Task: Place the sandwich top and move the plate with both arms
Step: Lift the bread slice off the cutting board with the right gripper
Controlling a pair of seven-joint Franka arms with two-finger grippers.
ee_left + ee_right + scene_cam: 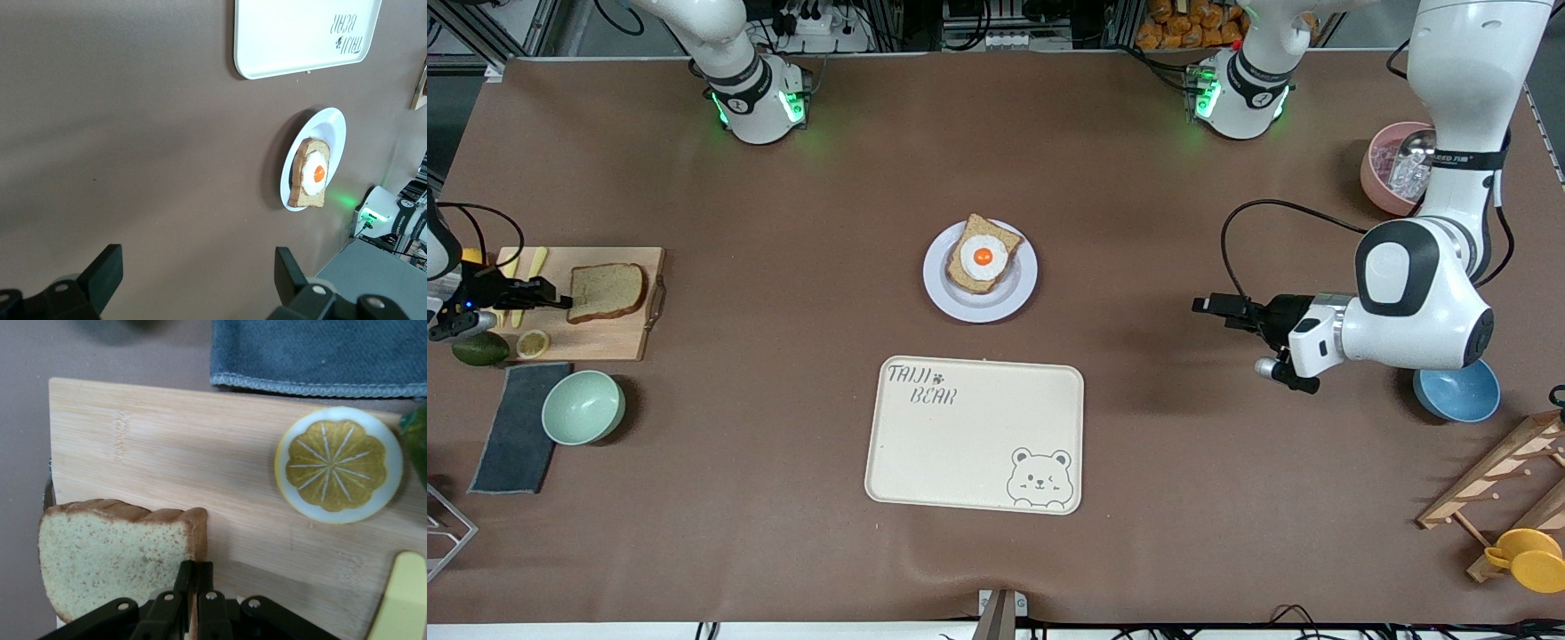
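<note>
The sandwich top, a plain brown slice, lies on the wooden cutting board at the right arm's end of the table. My right gripper is low over the board, shut on the slice's crust edge. The pale round plate sits mid-table and carries a bread slice with a fried egg. My left gripper hangs open over bare table between the plate and the left arm's end, with nothing between its fingers.
The cream bear tray lies nearer the camera than the plate. By the board are a lemon slice, an avocado, a mint bowl and a grey cloth. A blue bowl, pink bowl and wooden rack stand at the left arm's end.
</note>
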